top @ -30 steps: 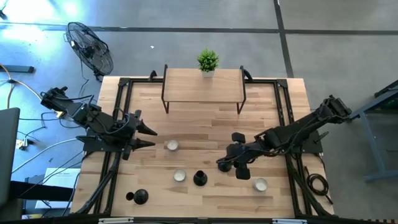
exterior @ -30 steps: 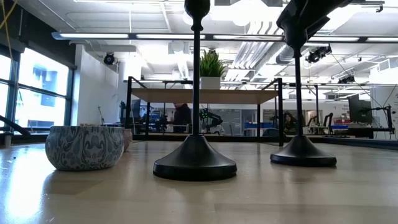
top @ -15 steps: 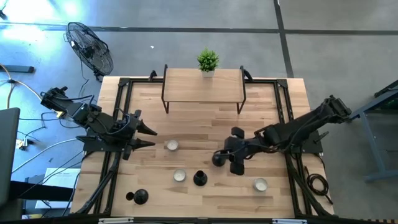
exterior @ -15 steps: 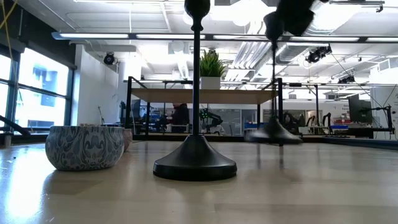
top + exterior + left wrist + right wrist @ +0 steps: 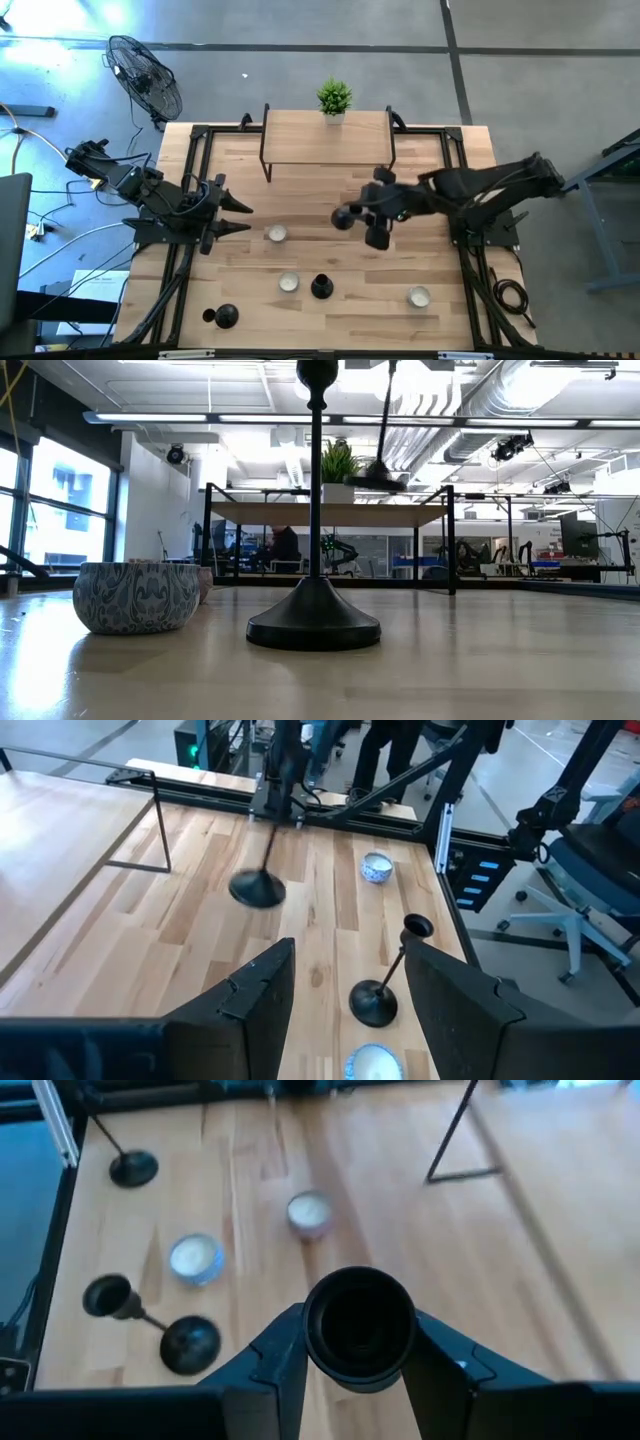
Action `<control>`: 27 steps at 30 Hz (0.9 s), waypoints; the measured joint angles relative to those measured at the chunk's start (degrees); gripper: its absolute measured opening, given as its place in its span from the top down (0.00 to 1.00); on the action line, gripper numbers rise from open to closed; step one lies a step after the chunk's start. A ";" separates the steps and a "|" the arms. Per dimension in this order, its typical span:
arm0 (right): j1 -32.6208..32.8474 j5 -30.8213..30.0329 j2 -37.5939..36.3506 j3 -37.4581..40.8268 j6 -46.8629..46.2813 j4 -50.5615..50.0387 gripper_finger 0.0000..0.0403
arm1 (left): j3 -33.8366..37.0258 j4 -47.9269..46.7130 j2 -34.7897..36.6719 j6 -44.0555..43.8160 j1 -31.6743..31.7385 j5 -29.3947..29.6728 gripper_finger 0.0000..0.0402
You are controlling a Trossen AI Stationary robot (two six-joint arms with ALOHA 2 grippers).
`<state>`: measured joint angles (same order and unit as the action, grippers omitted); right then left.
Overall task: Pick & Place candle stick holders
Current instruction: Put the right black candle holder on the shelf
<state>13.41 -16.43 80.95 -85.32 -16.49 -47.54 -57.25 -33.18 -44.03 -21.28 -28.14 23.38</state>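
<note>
Black candlestick holder (image 5: 343, 217) hangs clear above the table (image 5: 330, 200), clamped in the right gripper (image 5: 378, 213); left gripper (image 5: 240, 218) waits open, empty, table's left side.

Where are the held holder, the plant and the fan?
held holder (image 5: 343, 217): high view, on its round base.
plant (image 5: 334, 97): high view, on its green leaves.
fan (image 5: 146, 77): high view, on its wire cage.

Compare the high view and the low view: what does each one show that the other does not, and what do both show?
Only the high view shows both arms, the right gripper holding a candle stick holder, the waiting left gripper, the fan and a third holder. Only the low view shows the room behind and the patterned side of a bowl. Both show the plant, the shelf and the middle holder.
</note>
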 joint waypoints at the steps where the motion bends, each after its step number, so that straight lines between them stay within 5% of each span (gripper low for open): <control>1: -0.39 -0.57 0.00 -1.76 0.36 -1.25 0.69 | 0.00 0.01 0.00 0.00 0.00 -0.11 0.53; 14: -11.55 -7.05 -0.04 -22.61 5.23 -15.83 0.69 | 0.00 -0.63 0.00 -0.03 0.00 -0.27 0.53; 27: -34.07 8.17 1.30 -26.12 11.66 -16.69 0.69 | 0.00 -1.32 0.00 -0.04 0.00 0.17 0.53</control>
<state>-20.67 -8.26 82.24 -111.44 -4.83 -64.23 -57.25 -34.50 -44.03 -21.32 -28.14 23.55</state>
